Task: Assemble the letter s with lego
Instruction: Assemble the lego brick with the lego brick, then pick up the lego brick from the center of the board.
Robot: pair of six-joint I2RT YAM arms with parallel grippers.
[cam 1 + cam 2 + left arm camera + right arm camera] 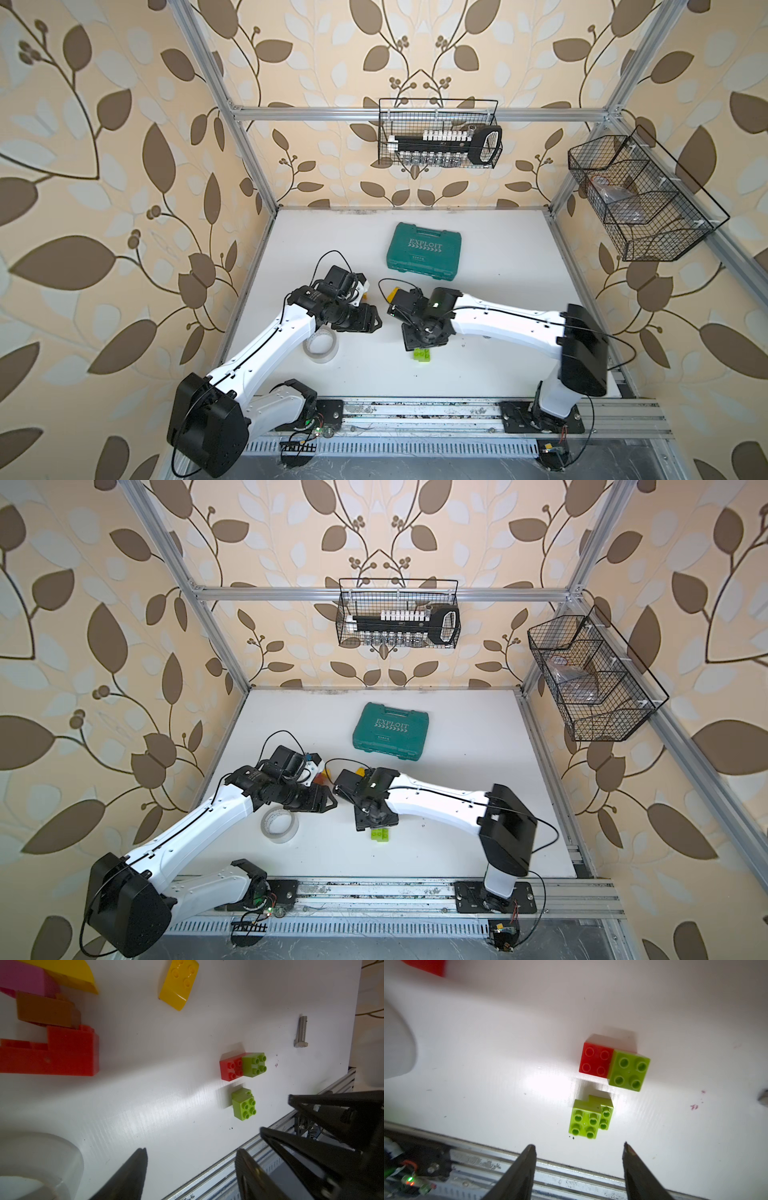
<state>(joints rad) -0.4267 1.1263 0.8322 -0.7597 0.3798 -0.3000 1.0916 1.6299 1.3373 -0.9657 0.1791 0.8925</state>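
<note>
In the right wrist view my right gripper [578, 1145] is open and empty, hovering just clear of the lego. Under it a lime green stack [588, 1119] rests on the white table. Beside the stack, a small red brick [595, 1060] sits against a green brick [629, 1071]. My left gripper [191, 1151] is also open with nothing between its fingers. In its view the same bricks lie farther off: the green stack [243, 1105] and the red-and-green pair [230, 1069]. A yellow brick [178, 982] lies alone. Pink [25, 980], brown [45, 1009] and long red [62, 1051] bricks are bunched close together.
A grey bolt [301, 1031] lies beyond the bricks. A clear tape roll [319, 344] sits under the left arm. A teal tool case [424, 252] lies at the back. Wire baskets [440, 137] [640, 199] hang on the frame. The metal rail [571, 1178] runs along the table's front edge.
</note>
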